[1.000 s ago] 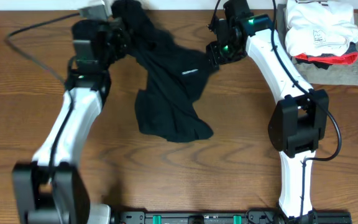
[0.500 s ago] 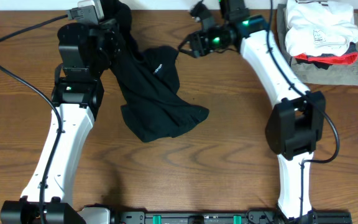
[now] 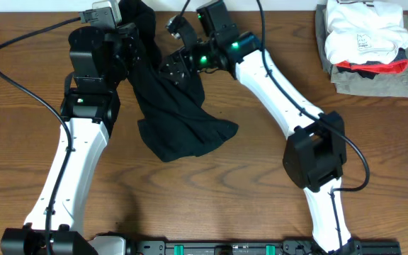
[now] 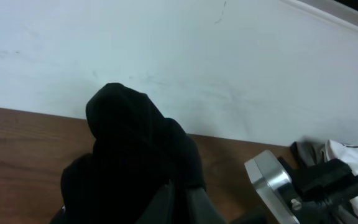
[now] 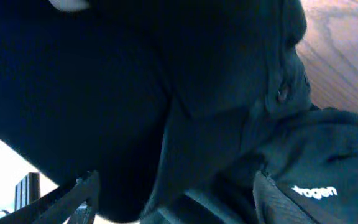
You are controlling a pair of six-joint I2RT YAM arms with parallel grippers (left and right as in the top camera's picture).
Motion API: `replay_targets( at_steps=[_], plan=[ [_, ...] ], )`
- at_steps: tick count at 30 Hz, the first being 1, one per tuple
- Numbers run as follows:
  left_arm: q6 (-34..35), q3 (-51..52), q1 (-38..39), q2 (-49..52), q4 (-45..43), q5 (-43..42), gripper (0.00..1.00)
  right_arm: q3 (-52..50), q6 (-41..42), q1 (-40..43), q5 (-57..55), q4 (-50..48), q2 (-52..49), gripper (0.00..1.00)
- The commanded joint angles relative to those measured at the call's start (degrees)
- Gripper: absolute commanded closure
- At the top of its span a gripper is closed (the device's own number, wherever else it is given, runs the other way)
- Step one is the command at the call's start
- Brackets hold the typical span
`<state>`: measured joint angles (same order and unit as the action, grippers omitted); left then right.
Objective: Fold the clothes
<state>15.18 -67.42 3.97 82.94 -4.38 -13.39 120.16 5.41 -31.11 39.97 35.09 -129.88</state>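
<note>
The black T-shirt (image 3: 179, 106) hangs from my left gripper (image 3: 129, 34) at the table's back left. Its lower part lies bunched on the wood. In the left wrist view the left gripper (image 4: 180, 198) is shut on a fold of the black fabric (image 4: 129, 143). My right gripper (image 3: 174, 49) sits against the upper hanging part, just right of the left one, jaws wide open. In the right wrist view the right gripper (image 5: 176, 190) has black cloth between its spread fingers (image 5: 277, 202), not pinched. White printed text (image 5: 316, 191) shows beside the right finger.
A stack of garments sits at the back right corner: a white garment with grey print (image 3: 363, 32) on top, a grey folded garment (image 3: 377, 79) underneath. A black cable (image 3: 20, 67) loops over the table at the left. The white wall (image 4: 229, 62) rises behind the table's far edge.
My right gripper has travelled left from the shirt's right edge to beside the left gripper, and its jaws have spread wider. The shirt swung left earlier and now hangs still.
</note>
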Motion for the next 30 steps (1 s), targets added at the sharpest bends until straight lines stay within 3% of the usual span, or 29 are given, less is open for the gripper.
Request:
replay_targets(
  at_steps=[1, 3, 5, 8, 9, 13, 17, 30],
  plan=[
    [-0.1, -0.8, 0.1, -0.9, -0.2, -0.3, 0.94, -0.1, 3.8, -0.6, -1.2, -1.2, 2.3, 0.22],
    [-0.1, -0.8, 0.1, -0.9, 0.2, -0.3, 0.94, -0.1, 4.3, -1.0, -1.2, -2.2, 2.3, 0.24],
    [-0.1, -0.8, 0.1, -0.9, 0.5, -0.3, 0.94, -0.1, 4.4, -1.3, -1.2, -2.1, 2.3, 0.33],
    [-0.1, -0.8, 0.1, -0.9, 0.5, -0.3, 0.93, -0.6, 4.4, -2.4, -1.7, -0.8, 2.3, 0.67],
    [-0.1, -0.8, 0.1, -0.9, 0.4, -0.3, 0.94, -1.0, 4.4, -2.8, -2.4, -0.3, 2.3, 0.73],
    [-0.1, -0.8, 0.1, -0.9, 0.3, -0.3, 0.94, -3.0, 4.4, -4.2, -6.9, 1.2, 2.3, 0.74],
    [-0.1, -0.8, -0.1, -1.2, 0.3, -0.3, 0.94, -4.8, 4.3, -3.7, -7.2, 1.3, 2.3, 0.99],
    [-0.2, -0.8, -4.3, -3.4, 7.2, -0.3, 0.94, 0.3, -3.7, 11.3, -11.2, 5.7, 7.0, 0.99]
  ],
)
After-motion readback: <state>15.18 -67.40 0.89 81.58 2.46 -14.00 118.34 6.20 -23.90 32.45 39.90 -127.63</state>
